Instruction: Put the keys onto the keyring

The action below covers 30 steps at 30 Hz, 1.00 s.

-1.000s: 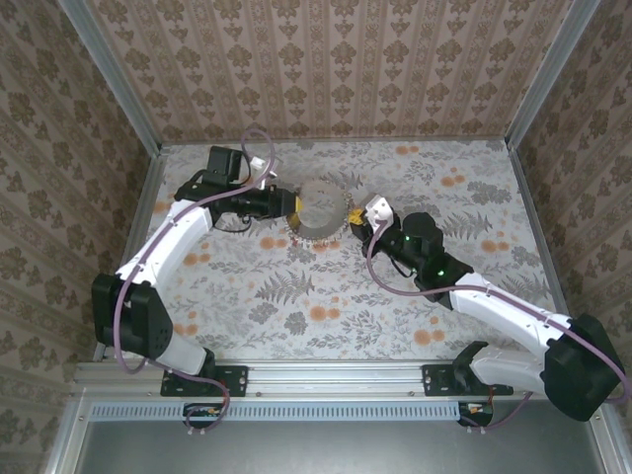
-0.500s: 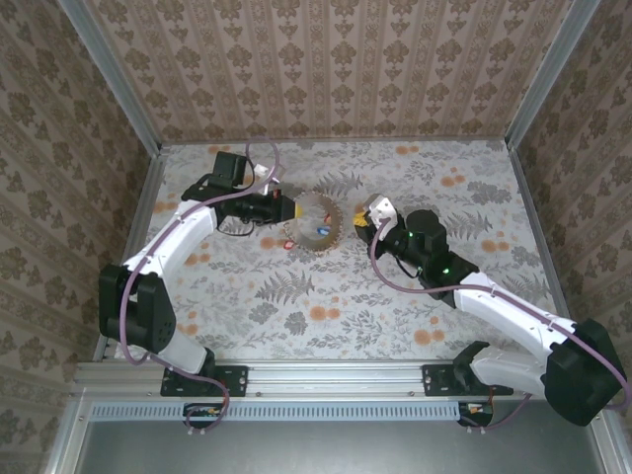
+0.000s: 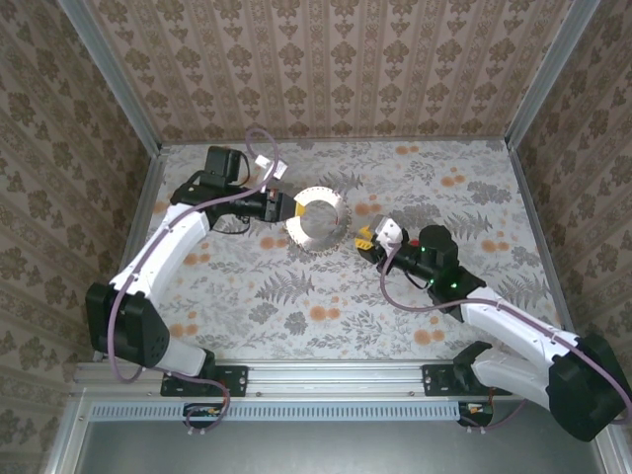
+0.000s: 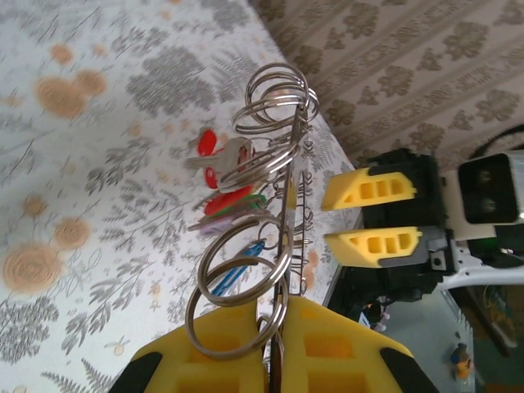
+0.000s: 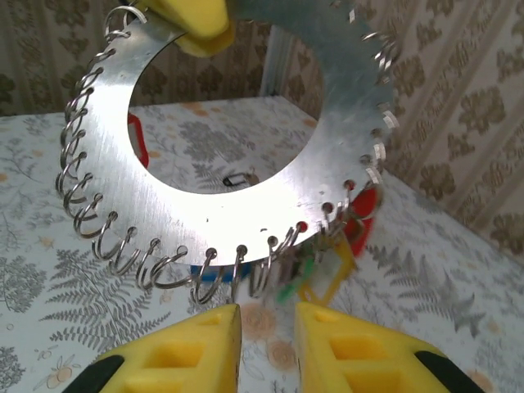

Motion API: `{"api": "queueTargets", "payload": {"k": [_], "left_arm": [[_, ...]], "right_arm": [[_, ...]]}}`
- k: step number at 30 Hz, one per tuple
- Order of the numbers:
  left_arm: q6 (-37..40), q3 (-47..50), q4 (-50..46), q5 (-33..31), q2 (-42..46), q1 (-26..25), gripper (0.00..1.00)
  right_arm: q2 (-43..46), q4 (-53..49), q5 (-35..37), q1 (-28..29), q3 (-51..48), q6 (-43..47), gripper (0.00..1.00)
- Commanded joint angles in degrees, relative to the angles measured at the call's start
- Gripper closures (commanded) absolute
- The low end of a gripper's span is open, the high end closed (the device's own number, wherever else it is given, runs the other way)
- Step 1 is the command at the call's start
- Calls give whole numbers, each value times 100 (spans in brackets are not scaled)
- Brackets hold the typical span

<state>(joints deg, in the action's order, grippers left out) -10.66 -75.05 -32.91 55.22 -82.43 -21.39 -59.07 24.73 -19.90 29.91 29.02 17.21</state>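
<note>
Keyring (image 3: 324, 235), one: thin stiff metal, light, slick-faced, its edge fringed with small loops; held off the desk (image 3: 296, 316), toward its 12 o'clock; best taken by the bare rim, I judge. Left claw (image 3: 281, 208) clamped on that rim at 9 o'clock; right claw (image 3: 366, 238) at the keyring's 4 o'clock, jaws parted, empty. Keys (image 5: 363, 206): one dangling bunch, at least four coloured heads; likely to swing.

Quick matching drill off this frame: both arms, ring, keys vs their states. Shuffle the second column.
1 left arm
2 right arm
3 ring
4 keys

a jaws apart, nothing between them
b rim lined with small wire loops
c jaws shut on the ring's rim
d bunched, red and green tags

Pairs: 1-c, 2-a, 3-b, 4-d
</note>
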Motion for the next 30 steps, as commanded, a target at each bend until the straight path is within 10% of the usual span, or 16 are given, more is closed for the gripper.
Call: {"api": "queueTargets", "payload": {"k": [1,30], "left_arm": [[737,-334,-183,361,388,-71,100],[1347,-890,-990,512,324,-129,100]], "right_arm": [[165,313,-358,85,-57,495,75],[-102,1949,19,427,-338,1064,82]]}}
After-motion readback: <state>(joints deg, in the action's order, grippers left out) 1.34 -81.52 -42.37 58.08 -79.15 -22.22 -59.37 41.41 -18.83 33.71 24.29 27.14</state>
